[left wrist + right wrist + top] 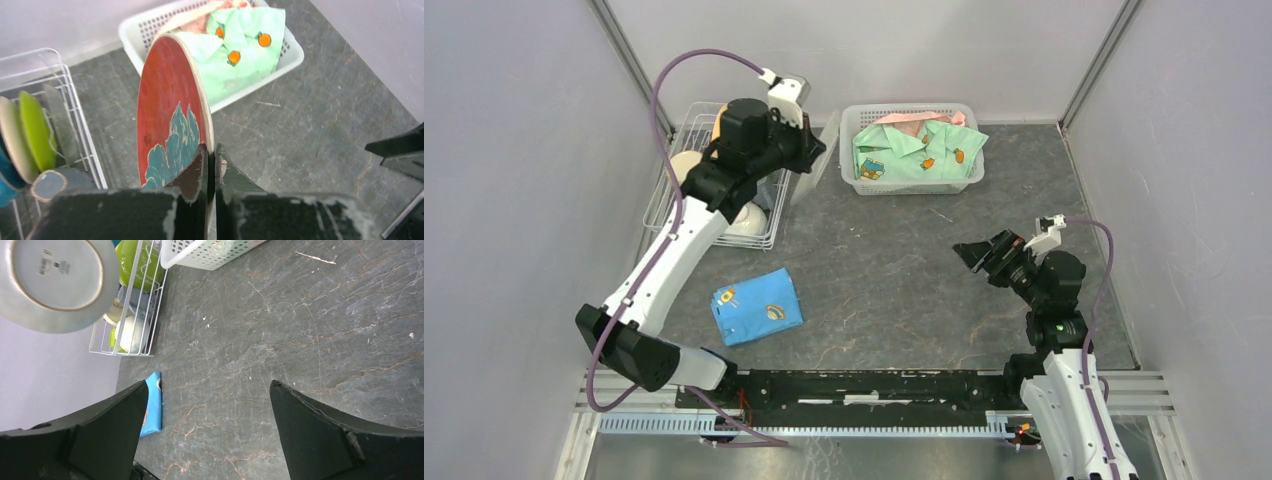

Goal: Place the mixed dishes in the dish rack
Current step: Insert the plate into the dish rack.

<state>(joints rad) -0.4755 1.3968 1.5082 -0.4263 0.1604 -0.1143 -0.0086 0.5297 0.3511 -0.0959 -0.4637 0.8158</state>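
Observation:
My left gripper [210, 150] is shut on the rim of a red plate with a teal pattern [167, 105] and holds it on edge in the air. In the top view this gripper [812, 150] and plate [804, 180] are just right of the white wire dish rack [664, 200]. The plate's pale underside shows in the right wrist view [55, 282]. The rack [75, 100] holds a lime-green plate [37, 130], a cream plate [12, 142], a small cup [47, 184] and a white bowl [749, 220]. My right gripper [969, 255] is open and empty over bare table [207, 385].
A white latticed basket [969, 175] with green clothing [914, 150] stands at the back centre, close to the held plate. A folded blue cloth [756, 307] lies on the table in front of the rack. Grey walls close in both sides.

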